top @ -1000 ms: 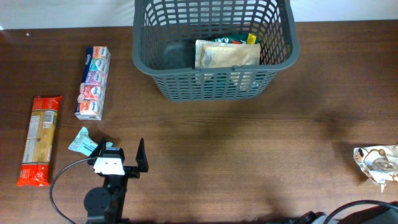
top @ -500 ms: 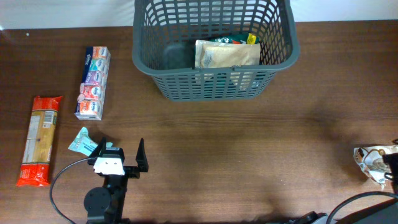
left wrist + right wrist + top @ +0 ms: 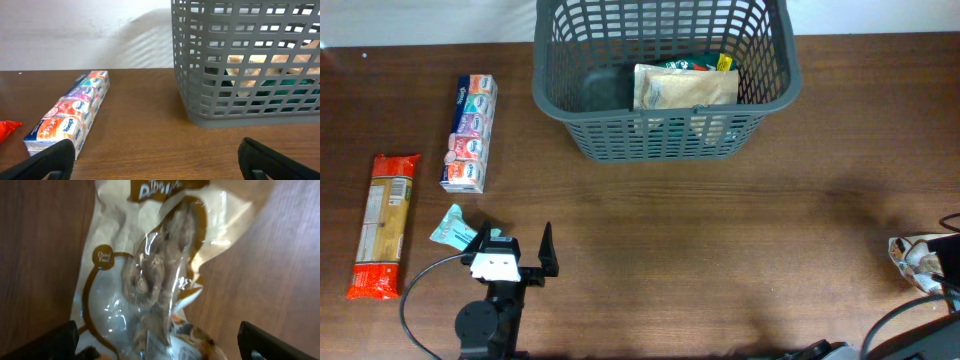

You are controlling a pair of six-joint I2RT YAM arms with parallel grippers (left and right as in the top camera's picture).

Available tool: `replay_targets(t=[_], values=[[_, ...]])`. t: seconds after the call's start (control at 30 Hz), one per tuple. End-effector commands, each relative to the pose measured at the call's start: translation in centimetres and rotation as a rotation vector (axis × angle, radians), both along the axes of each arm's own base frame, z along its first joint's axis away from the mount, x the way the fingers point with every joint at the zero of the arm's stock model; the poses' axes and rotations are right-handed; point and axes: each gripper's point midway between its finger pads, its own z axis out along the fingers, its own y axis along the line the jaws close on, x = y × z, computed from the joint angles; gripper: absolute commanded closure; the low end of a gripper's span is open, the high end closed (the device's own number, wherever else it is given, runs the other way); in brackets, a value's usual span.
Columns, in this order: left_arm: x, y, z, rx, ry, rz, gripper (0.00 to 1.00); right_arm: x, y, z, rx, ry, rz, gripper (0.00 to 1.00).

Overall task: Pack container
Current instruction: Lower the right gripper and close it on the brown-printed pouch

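Two arms in view, both sets of jaws spread wide and holding nothing.

Container (image 3: 665,80): dark grey lattice basket, upright at the far edge of the brown wooden surface (image 3: 720,230), slightly right of centre. Inside it, against the right half of the base, a beige pouch (image 3: 685,88) lies over a green packet (image 3: 695,64). The left part of the base is bare.

Left jaws: over the near-left of the surface, pointing toward the far edge, fingers fully apart. Left wrist view looks across at the container's slotted wall (image 3: 245,65) and at a strip pack of pocket tissues (image 3: 70,117). A small teal sachet (image 3: 452,226) shows right by the left finger as seen from overhead. Contact cannot be told.

Further left, a long orange pasta packet (image 3: 382,225) lies lengthwise, well apart from the container.

Right jaws: at the near-right edge, directly over a clear snack bag with brown print (image 3: 155,275). Both fingers stand out to either side of the bag, not closed on it. Whether they touch it cannot be told.
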Motion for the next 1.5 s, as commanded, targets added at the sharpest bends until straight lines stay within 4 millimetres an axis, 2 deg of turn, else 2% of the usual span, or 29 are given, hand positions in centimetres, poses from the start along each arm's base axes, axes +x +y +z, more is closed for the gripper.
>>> replay_targets(t=[0.0, 0.23, 0.6, 0.63, 0.7, 0.8, 0.83, 0.87, 1.2, 1.37, 1.47], values=[[0.0, 0.0, -0.1, 0.006, -0.004, -0.003, 0.01, 0.3, 0.5, -1.7, 0.058, -0.007, 0.014, 0.01], [0.0, 0.0, -0.1, 0.006, -0.004, -0.003, 0.01, 0.3, 0.4, -3.4, 0.090, 0.012, 0.006, 0.01], [0.0, 0.0, -0.1, 0.006, -0.004, -0.003, 0.01, 0.3, 0.3, -4.7, 0.113, 0.024, 0.006, 0.02], [0.0, 0.0, -0.1, 0.006, -0.004, -0.003, 0.01, 0.4, 0.3, -4.8, 0.114, 0.025, 0.006, 0.04], [0.0, 0.0, -0.1, 0.006, -0.004, -0.003, 0.01, 0.3, 0.4, -4.9, 0.118, 0.027, 0.006, 0.26], [0.0, 0.0, -0.1, 0.006, -0.004, -0.003, 0.01, 0.3, 0.4, -5.1, 0.125, 0.030, 0.006, 0.78], [0.0, 0.0, -0.1, 0.006, -0.004, -0.003, 0.01, 0.3, 0.4, -5.2, 0.126, 0.031, 0.006, 0.91], [0.0, 0.0, -0.1, 0.006, -0.004, -0.003, 0.01, 0.3, 0.4, -5.2, 0.125, 0.031, 0.006, 0.97], [0.0, 0.0, -0.1, 0.006, -0.004, -0.003, 0.01, 1.0, 0.1, -4.6, 0.120, 0.003, 0.018, 0.97], [0.0, 0.0, -0.1, 0.006, -0.004, -0.003, 0.01, 2.8, -0.8, -2.7, 0.111, -0.070, 0.040, 0.96], [0.0, 0.0, -0.1, 0.006, -0.004, -0.003, 0.01, 4.1, -1.7, -0.7, 0.080, -0.086, 0.067, 0.96]])
